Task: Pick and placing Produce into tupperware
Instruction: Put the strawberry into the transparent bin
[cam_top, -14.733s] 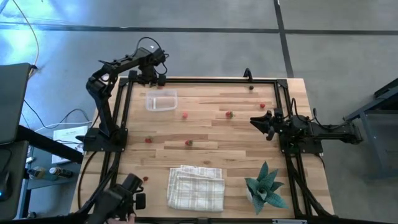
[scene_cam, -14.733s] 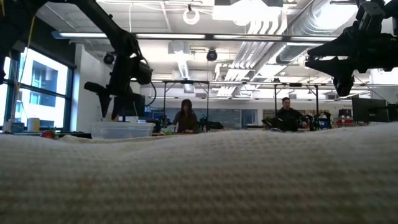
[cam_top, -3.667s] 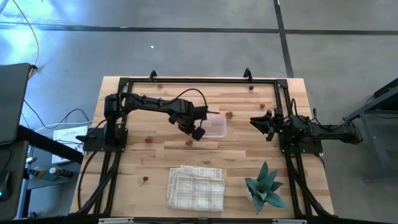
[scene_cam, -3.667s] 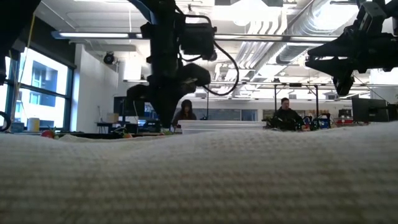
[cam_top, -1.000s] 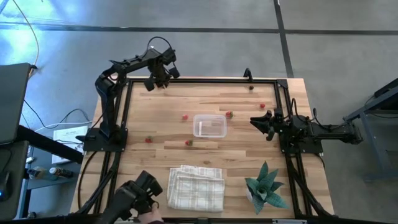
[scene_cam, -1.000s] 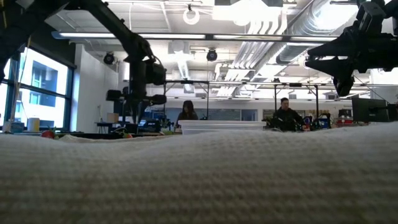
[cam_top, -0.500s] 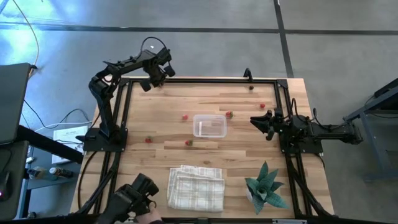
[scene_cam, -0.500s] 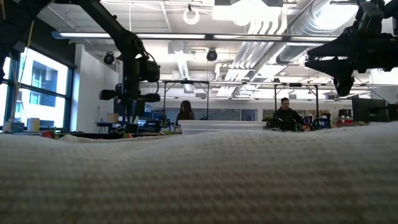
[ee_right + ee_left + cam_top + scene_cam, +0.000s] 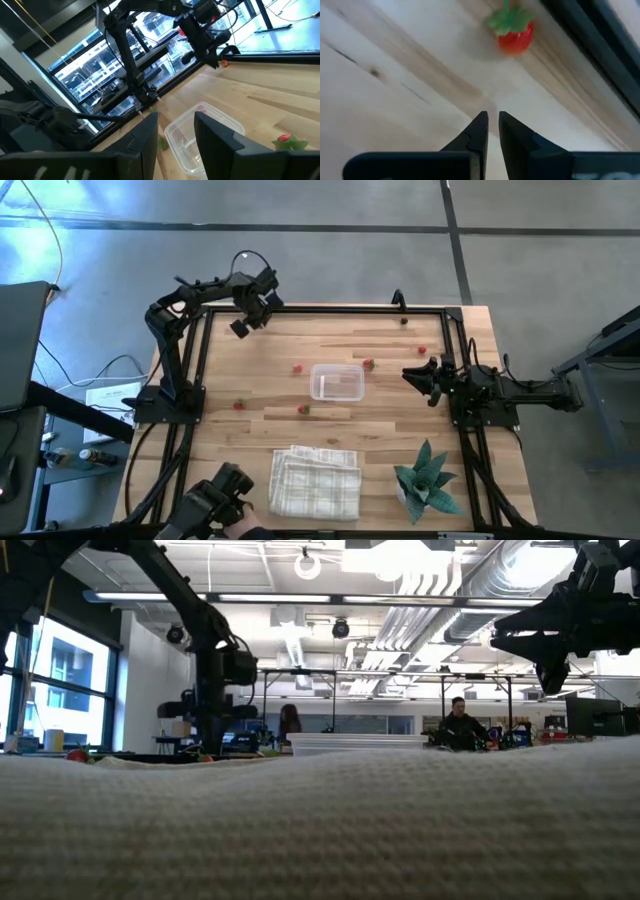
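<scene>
Left pincer: mine (image 9: 492, 116), at the desk's (image 9: 400, 420) far left corner, close above the wood. Fingers drawn nearly together with a thin slit between; nothing in them.
Right pincer: mine (image 9: 172, 140), hanging at the right side of the desk, fingers apart and empty. This arm waits.
Box: the clear box (image 9: 337, 382) sits mid-desk, upright, lid off. I see no produce inside it.
Strawberry ahead: one red strawberry (image 9: 515, 32) with a green cap lies just beyond my left fingertips, beside the dark rail (image 9: 600, 55). Not touched.
Other produce: loose on the wood, one piece (image 9: 298, 366) left of the box, one (image 9: 368, 364) at its right far corner, one (image 9: 303, 409) just on its near side, and one (image 9: 238, 405) well off to the left.
Change: the box began near the far left corner and now stands at centre; my left arm was at it a few seconds ago. That arm has since swung back to the corner and, over the last second, dropped toward the strawberry.
Meaning: the box looks staged within reach of both arms; picking appears about to start, with nothing yet placed.
Next move, my judgement: the left fingers must spread before closing on the strawberry.
Risk: the rail is close, so room for the outer finger looks tight.
</scene>
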`<state>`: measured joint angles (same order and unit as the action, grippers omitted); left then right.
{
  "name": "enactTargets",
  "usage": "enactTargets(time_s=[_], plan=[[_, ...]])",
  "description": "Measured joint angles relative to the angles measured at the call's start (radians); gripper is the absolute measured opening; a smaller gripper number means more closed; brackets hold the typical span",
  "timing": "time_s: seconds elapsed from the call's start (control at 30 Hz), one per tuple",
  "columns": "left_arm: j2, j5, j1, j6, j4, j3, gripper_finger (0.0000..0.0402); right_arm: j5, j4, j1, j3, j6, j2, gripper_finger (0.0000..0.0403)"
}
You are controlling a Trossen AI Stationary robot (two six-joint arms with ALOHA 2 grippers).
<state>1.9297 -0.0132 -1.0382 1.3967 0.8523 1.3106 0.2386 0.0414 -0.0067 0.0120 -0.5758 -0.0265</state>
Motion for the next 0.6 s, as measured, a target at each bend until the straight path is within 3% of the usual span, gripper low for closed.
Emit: enactTargets(time_s=[0.6], plan=[[0.0,0.086,-0.002,-0.004,-0.125,-0.015,0.0037,-0.003,0.0,0.0,0.0,-0.009,0.0,0.0117]])
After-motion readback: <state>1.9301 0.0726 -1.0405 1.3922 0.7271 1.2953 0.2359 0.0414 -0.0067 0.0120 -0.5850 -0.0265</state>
